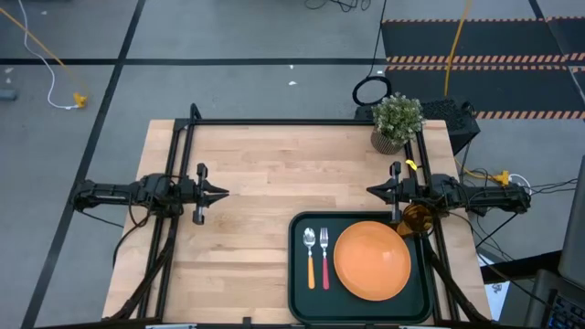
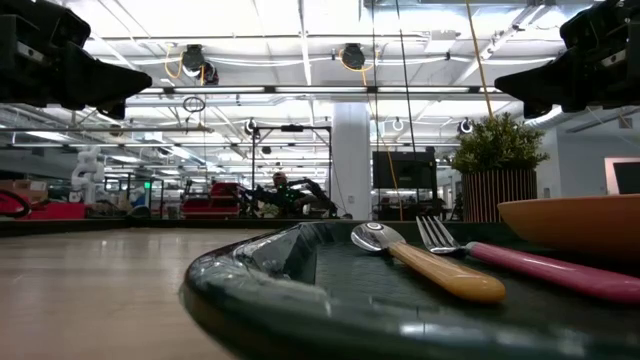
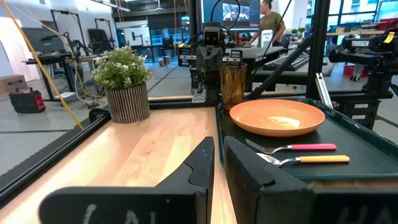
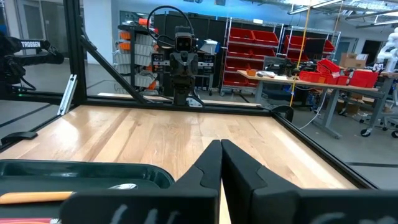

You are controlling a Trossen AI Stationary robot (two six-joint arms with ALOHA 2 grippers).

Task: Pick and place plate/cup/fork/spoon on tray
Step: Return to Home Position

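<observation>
The dark green tray (image 1: 302, 302) lies at the table's near right. On it rest the orange plate (image 1: 372, 260), the orange-handled spoon (image 1: 310, 256) and the pink-handled fork (image 1: 324, 256), side by side left of the plate. The amber cup (image 1: 416, 219) stands upright at the tray's far right corner, under the right arm's wrist; it also shows in the left wrist view (image 3: 233, 84). My left gripper (image 1: 224, 193) is shut and empty above the table's left half. My right gripper (image 1: 370, 191) is shut and empty, just beyond the tray's far edge.
A potted green plant (image 1: 397, 121) stands at the table's far right corner. A black frame rail (image 1: 292, 122) runs along the far edge. Bare wood (image 1: 265, 174) lies between the two grippers and left of the tray. A person shows in the room behind (image 3: 270, 18).
</observation>
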